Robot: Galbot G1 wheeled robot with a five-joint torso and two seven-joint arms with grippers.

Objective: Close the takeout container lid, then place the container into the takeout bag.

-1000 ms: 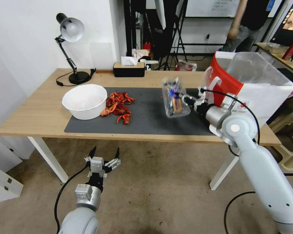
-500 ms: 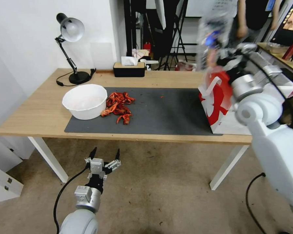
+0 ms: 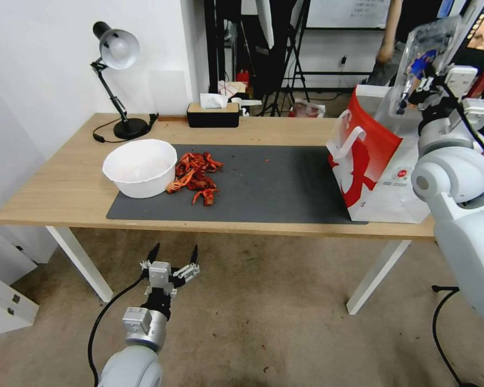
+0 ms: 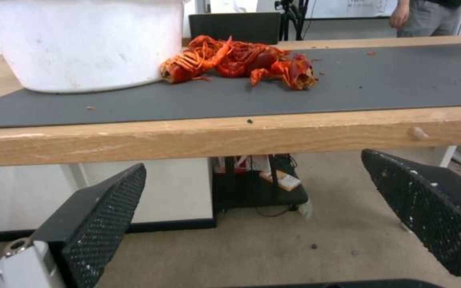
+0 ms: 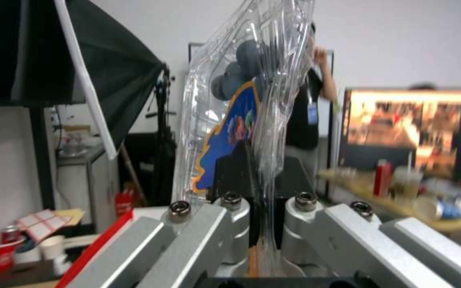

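The left gripper (image 3: 173, 257), a black two-fingered claw on a grey arm, hangs low over the beige floor in front of the table's near edge with its fingers spread wide and nothing between them; the left wrist view shows its mesh-textured finger pads (image 4: 108, 208) apart, below the light wooden table (image 4: 230, 136).

On that table lies a dark grey rectangular mat (image 3: 263, 188). On the mat's left end stands a round white plastic bowl (image 3: 140, 166), and touching its right side is a heap of red-orange crayfish shells (image 3: 194, 174).

At the mat's right end stands the takeout bag (image 3: 379, 161), a large boxy white paper bag with a red side, a white figure print, white handles and a translucent liner standing up out of its open mouth. A small round red logo sits on its white face above lines of print too small to read.

The right gripper (image 3: 426, 88) is raised above the bag's mouth, clamped on the edge of the takeout container (image 3: 424, 59), a small clear plastic clamshell box held upright in the air. In the right wrist view the closed metal fingers (image 5: 230, 224) pinch the container (image 5: 246, 112); dark round berries and a blue label with an orange border show through the plastic, its writing illegible.

At the table's far edge stand a black desk lamp (image 3: 115, 80) and a black tissue box (image 3: 213, 114).
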